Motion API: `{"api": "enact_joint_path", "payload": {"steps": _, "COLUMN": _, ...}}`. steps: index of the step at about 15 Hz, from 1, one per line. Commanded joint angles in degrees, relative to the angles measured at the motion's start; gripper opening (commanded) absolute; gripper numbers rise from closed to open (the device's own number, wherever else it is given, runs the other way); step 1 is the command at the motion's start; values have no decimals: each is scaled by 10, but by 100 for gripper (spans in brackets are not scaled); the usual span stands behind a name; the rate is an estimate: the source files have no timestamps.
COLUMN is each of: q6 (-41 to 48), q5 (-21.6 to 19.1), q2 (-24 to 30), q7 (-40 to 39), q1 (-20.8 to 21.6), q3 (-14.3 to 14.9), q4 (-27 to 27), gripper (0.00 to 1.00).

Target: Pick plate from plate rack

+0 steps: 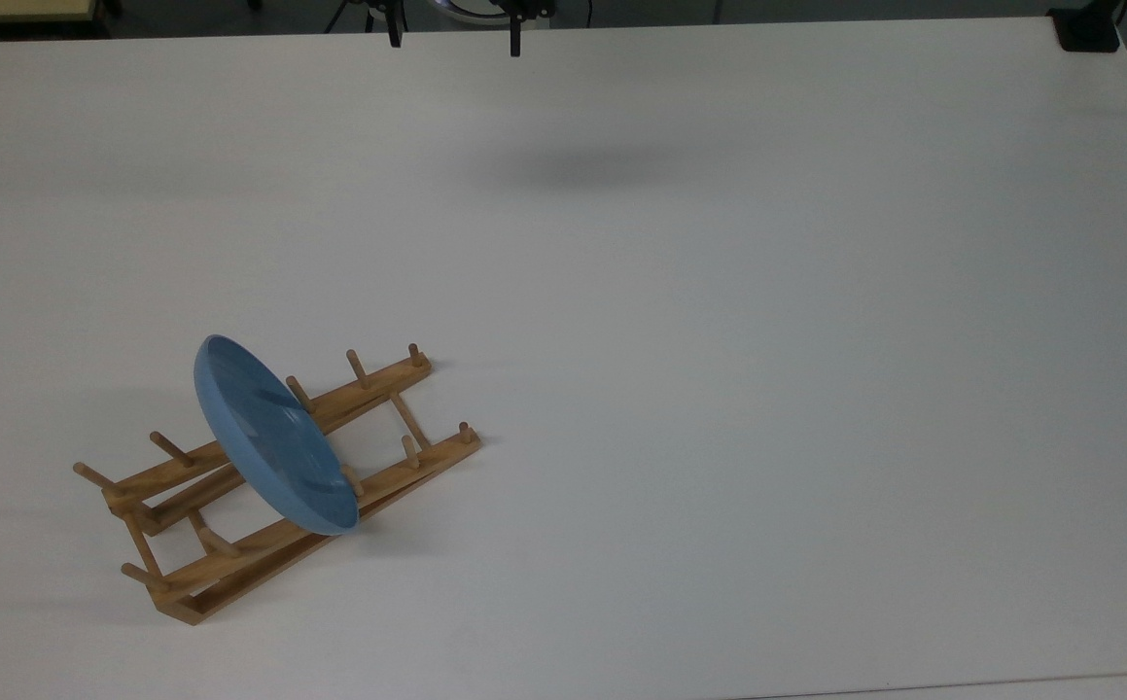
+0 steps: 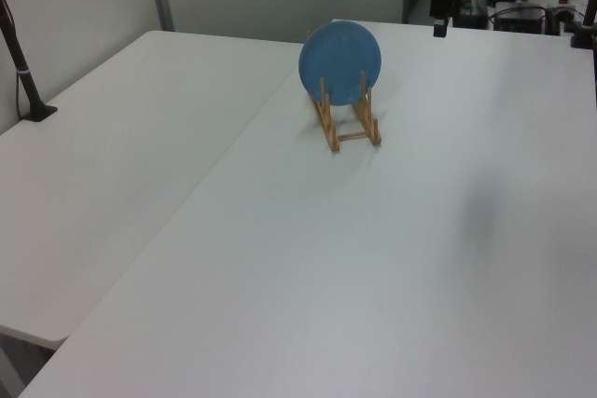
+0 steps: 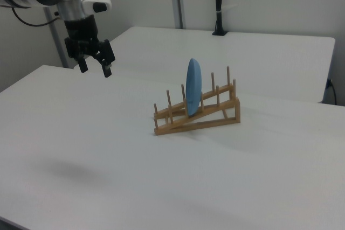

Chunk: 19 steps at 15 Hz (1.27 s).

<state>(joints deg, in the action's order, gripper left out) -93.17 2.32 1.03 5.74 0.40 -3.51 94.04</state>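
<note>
Gripper (image 3: 95, 66) hangs in the air with its two black fingers spread wide and holding nothing, well apart from the rack, toward the right view's left; beneath everything lies a broad white table (image 1: 719, 340); on it stands the light-brown wooden plate rack (image 1: 398, 467), long and low with upright pegs; the light-blue plate (image 1: 271, 433) stands on edge in the rack between pegs, near its middle.
</note>
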Motion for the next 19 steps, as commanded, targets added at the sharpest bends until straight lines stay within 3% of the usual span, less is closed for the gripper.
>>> {"api": "enact_joint_path", "payload": {"steps": 1, "q6": 14, "q5": 0, "q2": 6, "q7": 2, "q1": -2, "q3": -4, "q4": 7, "gripper": 100}}
{"api": "enact_joint_path", "payload": {"steps": 8, "q6": 12, "q5": 1, "q2": 2, "q7": -2, "q1": -2, "q3": -5, "q4": 6, "gripper": 100}}
{"api": "enact_joint_path", "payload": {"steps": 11, "q6": -5, "q5": 8, "q2": -9, "q7": -48, "q1": -7, "q3": -3, "q4": 2, "gripper": 100}}
{"api": "enact_joint_path", "payload": {"steps": 15, "q6": -67, "q5": 11, "q2": -16, "q7": -98, "q1": -34, "q3": 1, "q4": 1, "gripper": 100}}
{"api": "enact_joint_path", "payload": {"steps": 19, "q6": -191, "q5": 48, "q2": -52, "q7": -97, "q1": -70, "q3": 1, "q4": -1, "gripper": 95}}
